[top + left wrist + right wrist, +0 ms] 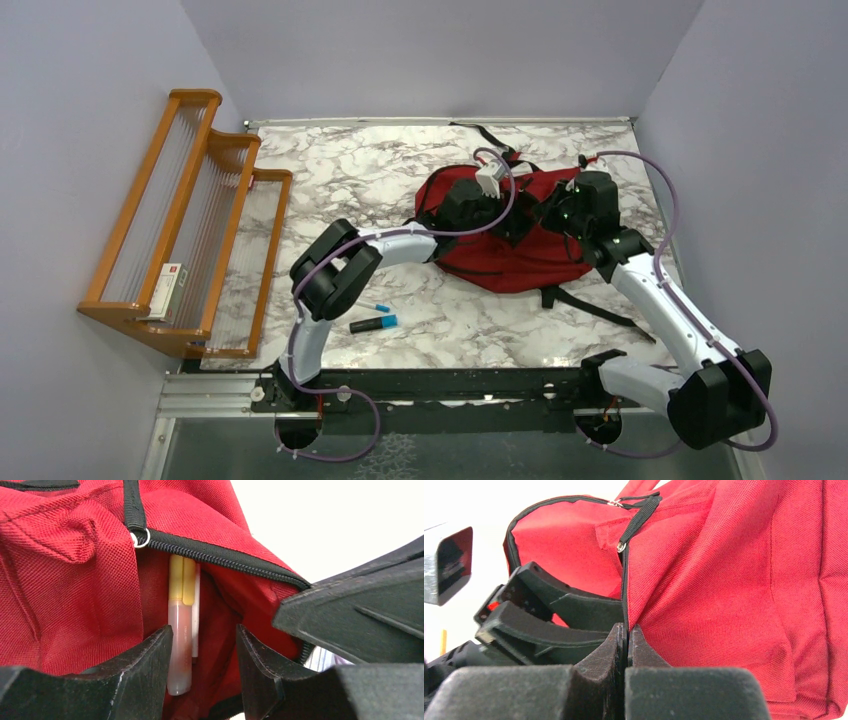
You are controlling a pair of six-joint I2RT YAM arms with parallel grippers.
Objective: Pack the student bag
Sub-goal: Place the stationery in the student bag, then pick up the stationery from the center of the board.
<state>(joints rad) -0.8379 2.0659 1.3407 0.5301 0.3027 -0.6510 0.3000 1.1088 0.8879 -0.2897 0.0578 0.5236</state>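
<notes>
Student bag: the left wrist view catches only its pocket mouth; the rest is cut off by the frame.
- In the mouth, yellow-capped marker: print on the barrel too blurred to read.
- White pen behind the marker: mostly hidden.
- Left end effector: finger bases cut by the bottom edge.
- Right end effector: the bag's zipper edge runs down between its closed fingers; pinched part hidden.
- Left of the bag, grey block: cut by the frame edge, identity unclear.
- From above, both sets of fingertips are lost against the bag.
- Far left of the bag, small box on the wooden rack: label too small to read.
</notes>
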